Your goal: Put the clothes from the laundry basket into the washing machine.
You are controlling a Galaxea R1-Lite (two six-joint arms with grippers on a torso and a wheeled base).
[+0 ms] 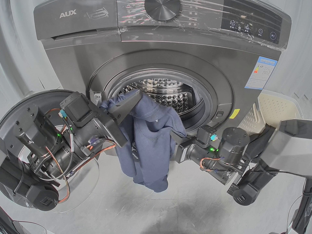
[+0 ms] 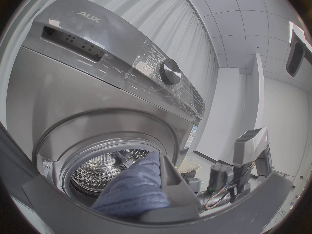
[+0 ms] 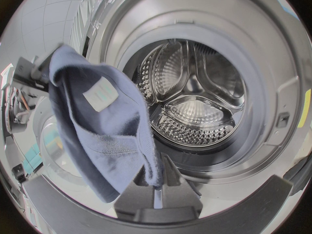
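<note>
The left gripper has its jaws clamped on a bunched fold of a navy blue T-shirt. The cloth bulges out beside the one dark finger that shows in the left wrist view. The right gripper has its jaws pressed together on a hem of the same T-shirt, pinching the edge where it runs down between them.

The T-shirt spans from one pair of jaws to the other. Most of it hangs below both in loose folds, clear of the pale grey floor. A small white sewn-in label faces the right jaws.

Just beyond both pairs of jaws stands the dark grey metal front-loading washing machine. Its round mouth is open, and the perforated shiny steel drum lies straight ahead of the right jaws. None of the T-shirt is inside the drum. The top fold in the left jaws sits at the near rim of the mouth. The round glass-centred door stands swung open on the outer side of the left jaws. A cream perforated plastic laundry basket sits well behind the right jaws, beside the machine.
</note>
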